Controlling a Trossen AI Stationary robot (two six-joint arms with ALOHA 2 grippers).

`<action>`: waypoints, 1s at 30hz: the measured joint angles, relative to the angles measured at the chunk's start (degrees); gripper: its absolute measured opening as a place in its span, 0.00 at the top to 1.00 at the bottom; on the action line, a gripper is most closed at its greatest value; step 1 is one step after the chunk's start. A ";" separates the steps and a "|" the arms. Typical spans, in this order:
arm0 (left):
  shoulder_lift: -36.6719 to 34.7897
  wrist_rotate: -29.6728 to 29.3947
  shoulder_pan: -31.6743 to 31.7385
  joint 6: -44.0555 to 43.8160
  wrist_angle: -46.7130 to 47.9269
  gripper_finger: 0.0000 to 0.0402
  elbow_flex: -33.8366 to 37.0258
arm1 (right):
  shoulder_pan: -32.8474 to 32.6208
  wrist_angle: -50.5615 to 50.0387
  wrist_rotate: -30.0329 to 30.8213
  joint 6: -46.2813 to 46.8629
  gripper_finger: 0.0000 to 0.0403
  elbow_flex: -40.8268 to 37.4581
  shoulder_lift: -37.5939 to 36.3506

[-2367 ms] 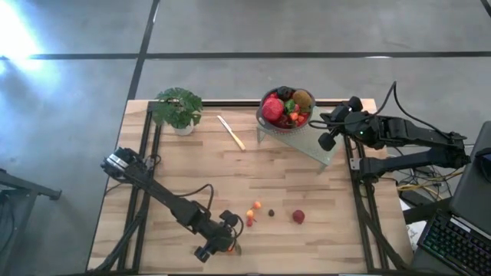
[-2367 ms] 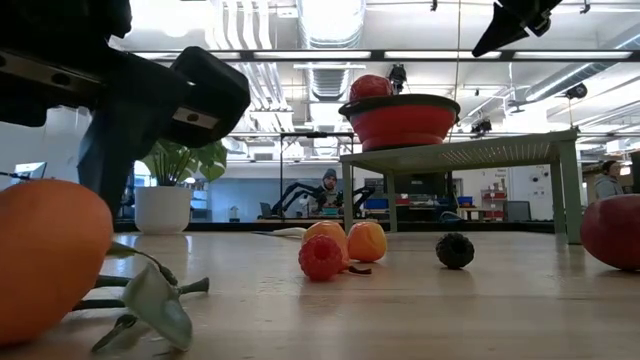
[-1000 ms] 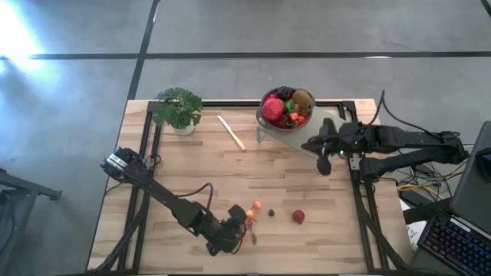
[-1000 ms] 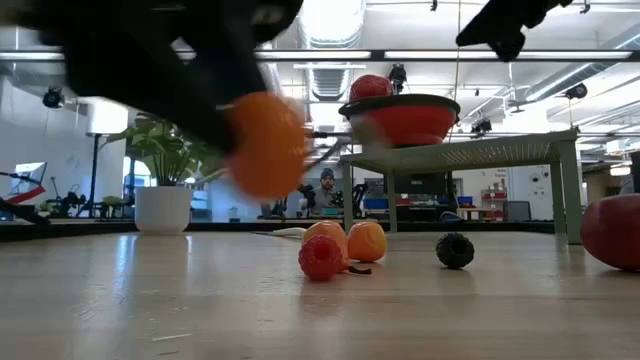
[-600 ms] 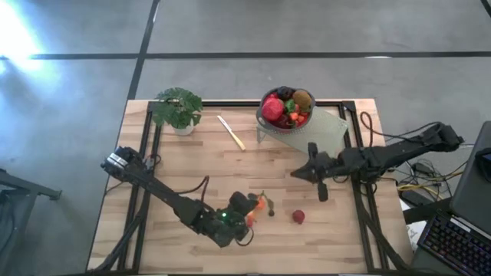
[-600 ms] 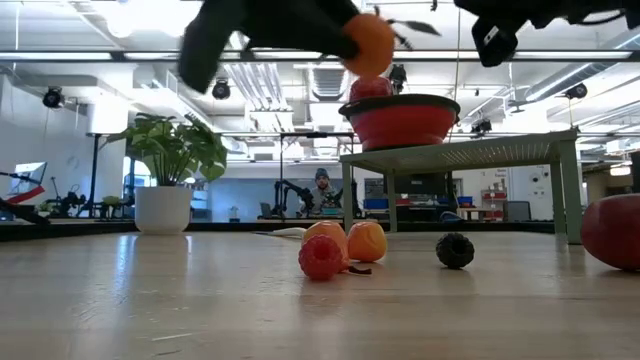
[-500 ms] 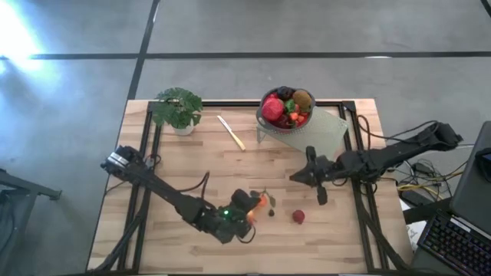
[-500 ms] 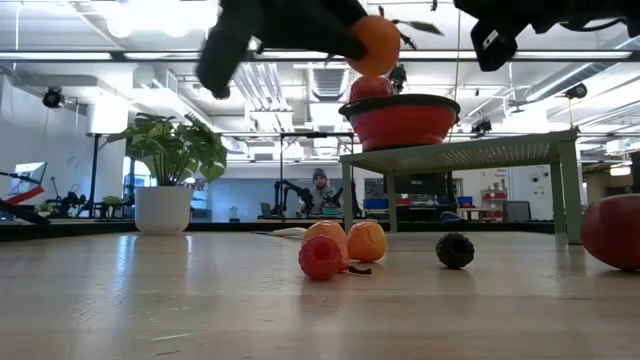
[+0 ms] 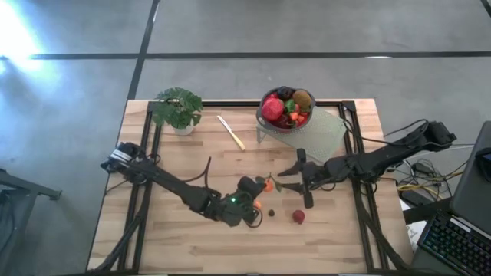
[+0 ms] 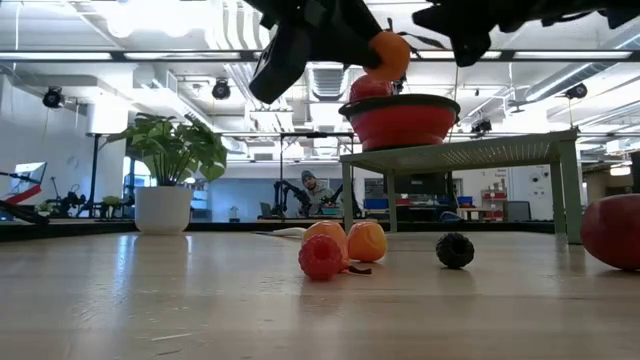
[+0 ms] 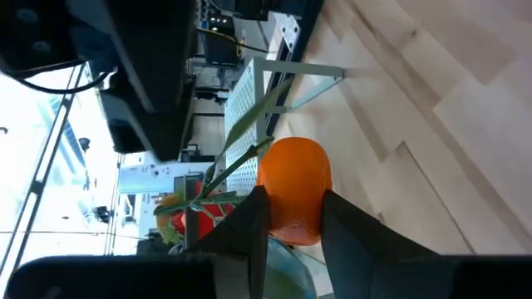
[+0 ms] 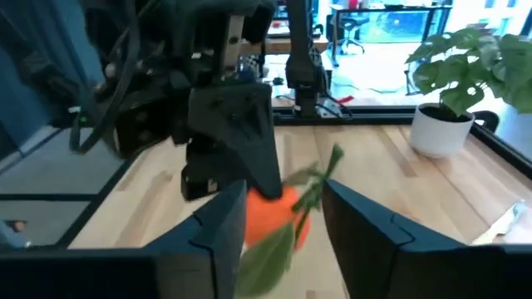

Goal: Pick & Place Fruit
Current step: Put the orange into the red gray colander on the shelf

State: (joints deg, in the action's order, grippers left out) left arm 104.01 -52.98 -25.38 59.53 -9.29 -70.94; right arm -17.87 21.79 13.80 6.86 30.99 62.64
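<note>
Now you see the left gripper (image 9: 258,186) above the middle of the table (image 9: 184,245), pinching the tangerine (image 9: 268,184) between its two fingers (image 11: 249,220); in the left wrist view the fruit sits tight between them, its green leaves pointing away. The right gripper (image 9: 290,182) is just beside it, coming from the right side, with its fingers (image 12: 220,220) spread towards the tangerine and its leaf; they stop short of the fruit. Both grippers are lifted, well above the wood in the low view. On the table below lie small berries (image 10: 340,249), a dark berry (image 10: 455,250) and a strawberry (image 9: 298,217). The red bowl (image 9: 270,121), full of fruit, stands on a raised mesh stand (image 9: 328,136) at the far side. A plant (image 9: 177,108) and a knife (image 9: 231,133) are to its left.
</note>
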 joint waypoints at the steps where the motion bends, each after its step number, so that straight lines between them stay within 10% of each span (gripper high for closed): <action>1: 0.00 0.00 0.09 0.34 0.02 0.76 0.00 | 0.00 0.04 0.45 -0.04 0.59 0.59 0.62; 11: 0.00 0.11 0.17 5.24 -1.40 0.76 0.00 | 0.13 -0.03 3.05 -0.45 0.55 3.98 3.95; 30: 0.00 0.86 0.79 12.50 -8.10 0.76 -0.02 | 0.15 1.78 7.22 -3.44 0.79 4.34 4.49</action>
State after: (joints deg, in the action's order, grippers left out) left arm 104.01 -52.12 -24.59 72.03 -17.39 -70.96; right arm -17.72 23.57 21.02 3.42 35.33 67.13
